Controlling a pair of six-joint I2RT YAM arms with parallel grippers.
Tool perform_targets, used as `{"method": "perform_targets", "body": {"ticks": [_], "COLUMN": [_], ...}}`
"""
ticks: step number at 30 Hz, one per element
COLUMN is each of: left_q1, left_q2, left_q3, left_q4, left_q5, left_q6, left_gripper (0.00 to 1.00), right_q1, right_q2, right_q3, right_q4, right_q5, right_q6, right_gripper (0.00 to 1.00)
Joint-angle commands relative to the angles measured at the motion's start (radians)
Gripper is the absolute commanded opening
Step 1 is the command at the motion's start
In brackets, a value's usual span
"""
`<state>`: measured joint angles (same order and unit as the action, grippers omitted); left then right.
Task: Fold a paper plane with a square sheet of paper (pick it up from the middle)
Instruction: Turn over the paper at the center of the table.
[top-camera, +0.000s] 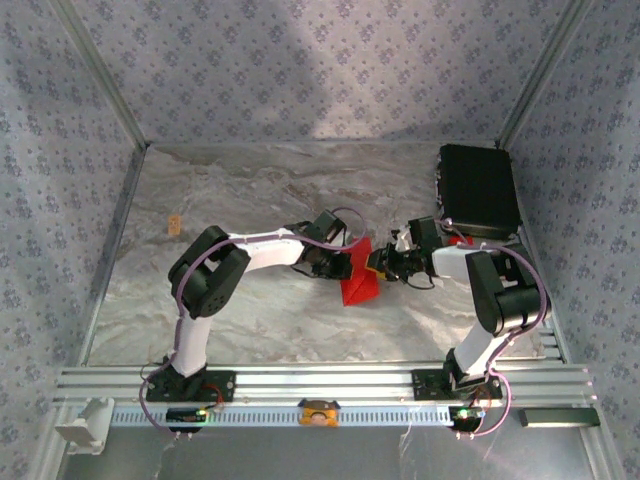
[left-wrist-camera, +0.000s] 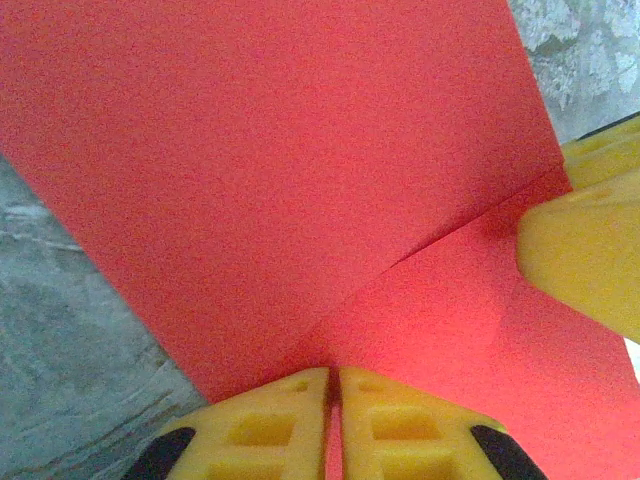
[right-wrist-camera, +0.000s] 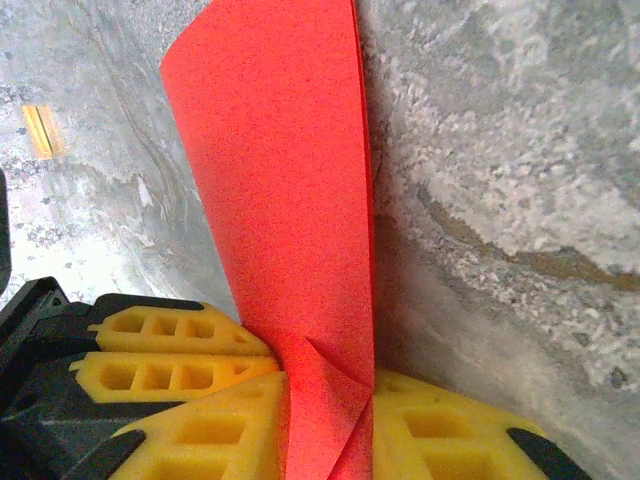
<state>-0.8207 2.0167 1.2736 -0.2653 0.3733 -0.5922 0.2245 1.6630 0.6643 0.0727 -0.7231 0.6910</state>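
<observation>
Top view: square sheet of paper (top-camera: 358, 285), bright red and partly folded, sits down-left of the black case (top-camera: 480, 190), nearer the arm bases, roughly mid-table (top-camera: 250, 190). Left gripper (top-camera: 342, 263) meets the sheet on the side far from the case, right gripper (top-camera: 378, 265) on the side facing the case. Both tips are at the paper's side edges. Small tan piece (top-camera: 175, 223) lies far left of the case, well apart from the paper. Jaw gaps are too small to read from here.

Left wrist: left gripper (left-wrist-camera: 333, 420) is closed down to a sliver, its yellow pads (left-wrist-camera: 265, 430) pinching the sheet (left-wrist-camera: 300, 170) at its lower edge. One crease runs from the pinch up to the right. A yellow finger (left-wrist-camera: 585, 250) of the right gripper presses on the paper at the end of that crease. Marbled table (left-wrist-camera: 70, 380) shows past the paper's left edge.

Right wrist: right gripper (right-wrist-camera: 330, 430) is narrowed, not fully closed. A crumpled fold of the sheet (right-wrist-camera: 290, 200) fills the gap and touches both pads (right-wrist-camera: 210, 430), so it has hold of the paper. The sheet stands up from the grip, curling left at the top. Fingers (right-wrist-camera: 170, 350) of the left gripper sit just beside it, against the same paper. Tan piece (right-wrist-camera: 40, 130) is on the table, well apart.
</observation>
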Motion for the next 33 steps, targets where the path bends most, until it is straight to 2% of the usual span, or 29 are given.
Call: {"method": "perform_targets", "body": {"ticks": [1,14,21,27,33], "left_q1": [-0.012,-0.011,-0.013,-0.012,-0.011], "left_q2": [-0.006,-0.022,-0.069,-0.153,-0.269], "left_q3": [-0.024,-0.023,-0.046,-0.077,-0.138], "left_q4": [-0.044,-0.043,-0.013,-0.016,-0.017], "left_q5": [-0.009,-0.013,-0.037,-0.127,-0.288], "left_q6": [-0.012,-0.014,-0.014,-0.010,-0.027], "left_gripper": [0.12,0.15,0.23,0.27,0.31], "right_q1": [-0.008,-0.025,-0.025,-0.014,0.031], "right_q2": [0.016,0.008,-0.016,-0.079,-0.179], "right_q3": [-0.011,-0.022,-0.021,-0.010,0.064], "right_q4": [0.015,0.025,0.020,-0.029,-0.228], "right_q5": [-0.019,-0.034,-0.034,0.010,0.170], "right_q6": [-0.005,-0.020,-0.033,-0.055,-0.168], "right_gripper": [0.24,0.11,0.07,0.05,0.05]}}
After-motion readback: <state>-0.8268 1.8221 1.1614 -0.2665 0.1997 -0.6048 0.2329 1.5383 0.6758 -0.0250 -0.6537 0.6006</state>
